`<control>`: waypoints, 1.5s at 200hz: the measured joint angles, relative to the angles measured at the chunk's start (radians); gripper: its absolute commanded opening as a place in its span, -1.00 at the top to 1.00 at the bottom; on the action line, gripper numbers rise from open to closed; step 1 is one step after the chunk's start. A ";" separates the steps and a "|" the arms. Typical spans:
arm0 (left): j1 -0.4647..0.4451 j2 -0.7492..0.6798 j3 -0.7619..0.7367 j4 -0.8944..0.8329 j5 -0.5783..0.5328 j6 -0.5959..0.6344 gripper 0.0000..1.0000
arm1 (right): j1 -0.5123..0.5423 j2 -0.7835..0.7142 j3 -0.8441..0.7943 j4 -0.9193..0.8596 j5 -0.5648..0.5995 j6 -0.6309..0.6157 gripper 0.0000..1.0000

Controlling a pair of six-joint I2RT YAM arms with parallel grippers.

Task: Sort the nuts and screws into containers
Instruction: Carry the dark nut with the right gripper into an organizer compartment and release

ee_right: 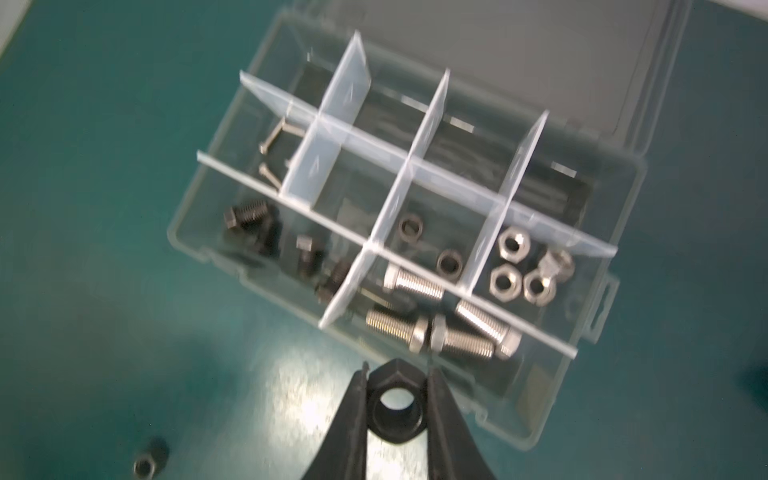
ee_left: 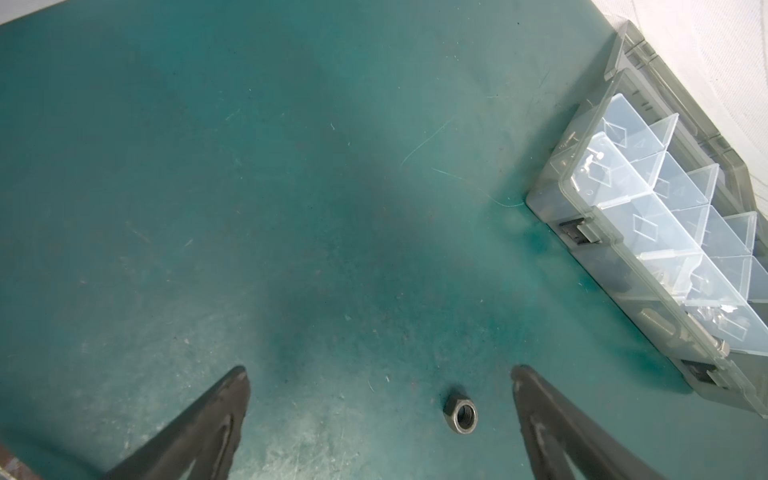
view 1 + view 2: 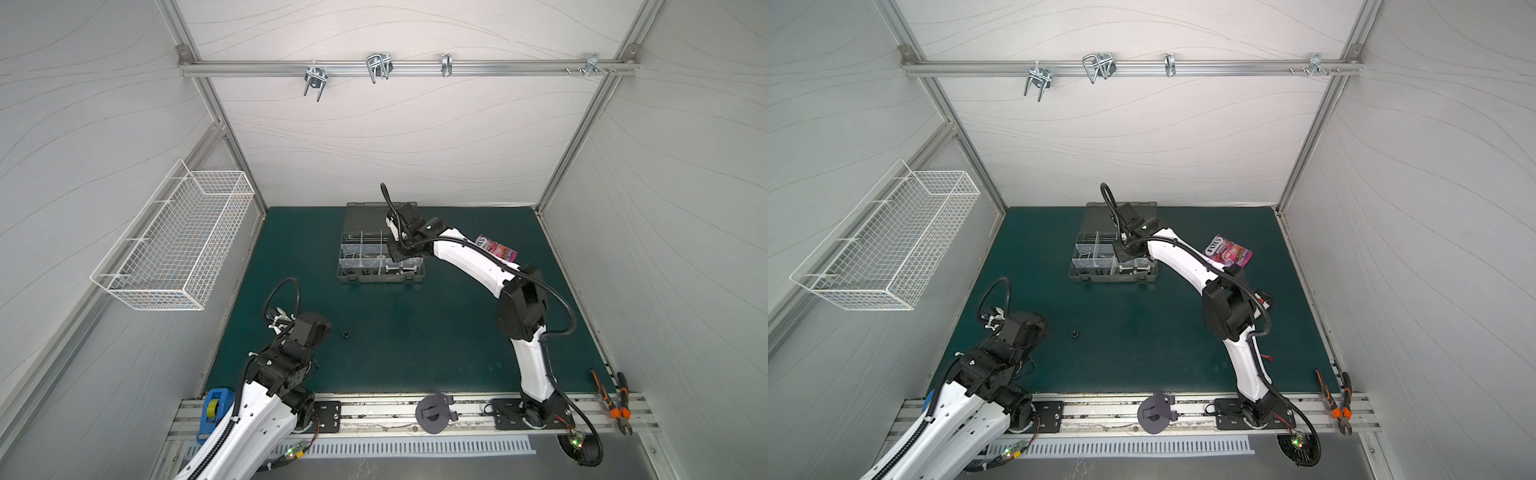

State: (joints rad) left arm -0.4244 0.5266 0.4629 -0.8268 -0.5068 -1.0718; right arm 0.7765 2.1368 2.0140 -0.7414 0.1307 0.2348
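Top view: my right gripper (image 3: 400, 249), frame centre, hangs at the organizer case (image 3: 380, 279). A loose nut (image 3: 345, 333) lies lower left, nearest my left arm.

Left wrist: my left gripper (image 2: 380, 376) is spread wide, with that nut between its fingers, off-centre.

Right wrist: jaws clamp a black nut (image 1: 395, 419); the silver-bolt compartment is straight ahead.

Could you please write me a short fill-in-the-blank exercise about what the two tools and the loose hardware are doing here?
1. The right tool is shut on a black ____.
2. The left tool stands ____, and the left wrist view shows a loose nut on the mat between its fingers.
3. The wire basket on the side wall is ____ in colour.
Missing words: nut; open; white.
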 measured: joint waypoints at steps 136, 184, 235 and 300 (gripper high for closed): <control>0.000 0.052 0.000 0.055 0.061 0.024 -0.99 | -0.023 0.270 0.201 0.047 0.100 -0.054 1.00; 0.000 0.064 0.000 0.069 0.074 0.033 -0.99 | -0.041 0.330 0.241 0.060 0.102 -0.062 1.00; 0.000 0.083 0.000 0.070 0.076 0.051 -0.99 | -0.055 0.360 0.263 0.061 0.096 -0.068 0.64; 0.000 0.130 0.001 0.080 0.085 0.093 -0.99 | -0.054 0.359 0.263 0.061 0.078 -0.070 0.20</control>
State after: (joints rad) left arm -0.4244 0.6563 0.4637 -0.7471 -0.4217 -0.9783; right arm 0.7223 2.4958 2.2768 -0.6800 0.2085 0.1646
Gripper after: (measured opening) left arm 0.993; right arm 0.387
